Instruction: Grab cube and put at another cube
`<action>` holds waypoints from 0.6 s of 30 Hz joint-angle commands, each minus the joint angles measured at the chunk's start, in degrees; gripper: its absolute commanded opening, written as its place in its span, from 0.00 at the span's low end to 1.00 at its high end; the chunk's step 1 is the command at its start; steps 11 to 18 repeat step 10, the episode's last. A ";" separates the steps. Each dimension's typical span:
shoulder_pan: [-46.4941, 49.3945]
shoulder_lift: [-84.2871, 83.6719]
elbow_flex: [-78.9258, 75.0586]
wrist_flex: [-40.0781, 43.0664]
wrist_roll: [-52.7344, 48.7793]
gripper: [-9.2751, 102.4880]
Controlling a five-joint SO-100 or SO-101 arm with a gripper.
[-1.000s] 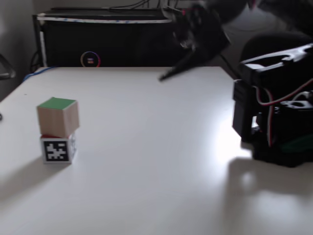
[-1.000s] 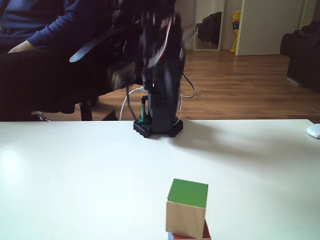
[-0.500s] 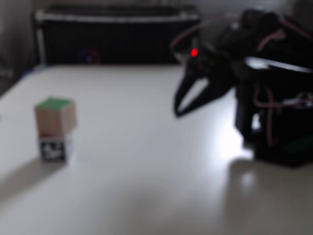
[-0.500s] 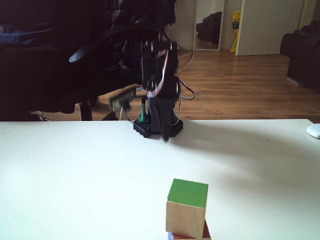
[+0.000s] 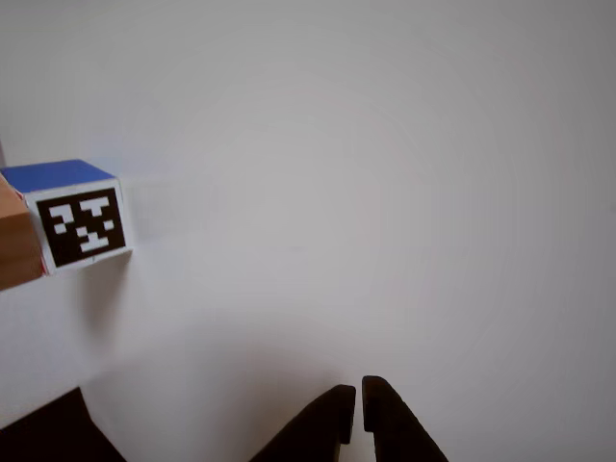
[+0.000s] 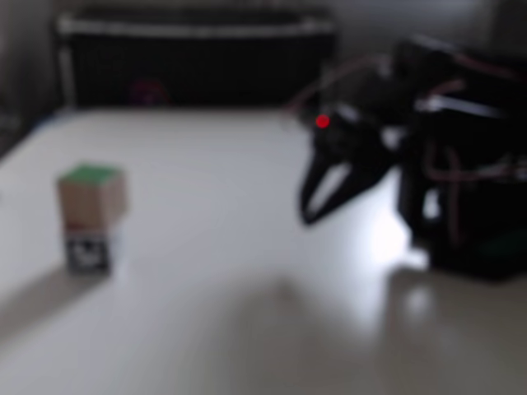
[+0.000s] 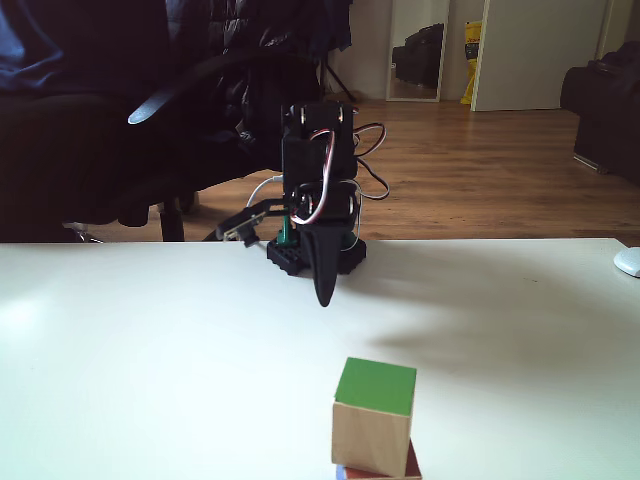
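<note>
cube: wood-grain block with green top [image 7: 372, 428], sits on top of the marker cube, a bit skewed; sliver also at left edge of the other view [image 5: 17, 243]
marker cube: red top, blue side, black-and-white pattern facing the camera in the other view [image 5: 79, 219]; bottom of the stack in a fixed view [image 6: 88, 251]
gripper: [image 5: 356, 397] fingers nearly together, narrow gap, nothing held; hangs near the arm base, well apart from the stack [image 7: 325, 292]
table: white, bare between gripper and stack [image 7: 150, 380]
task status: looks done, cube on cube, arm folded toward base
risk: top block overhangs slightly, so a table bump or a swing of the arm toward the stack could tip it off
view note: a fixed view is blurred, so the finger gap there is probably narrow but hard to read
</note>
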 commanded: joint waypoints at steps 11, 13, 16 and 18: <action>0.18 0.26 -0.35 -0.18 0.35 0.08; 0.18 0.26 -0.35 -0.18 0.35 0.08; 0.18 0.26 -0.35 -0.18 0.35 0.08; 0.18 0.26 -0.35 -0.18 0.35 0.08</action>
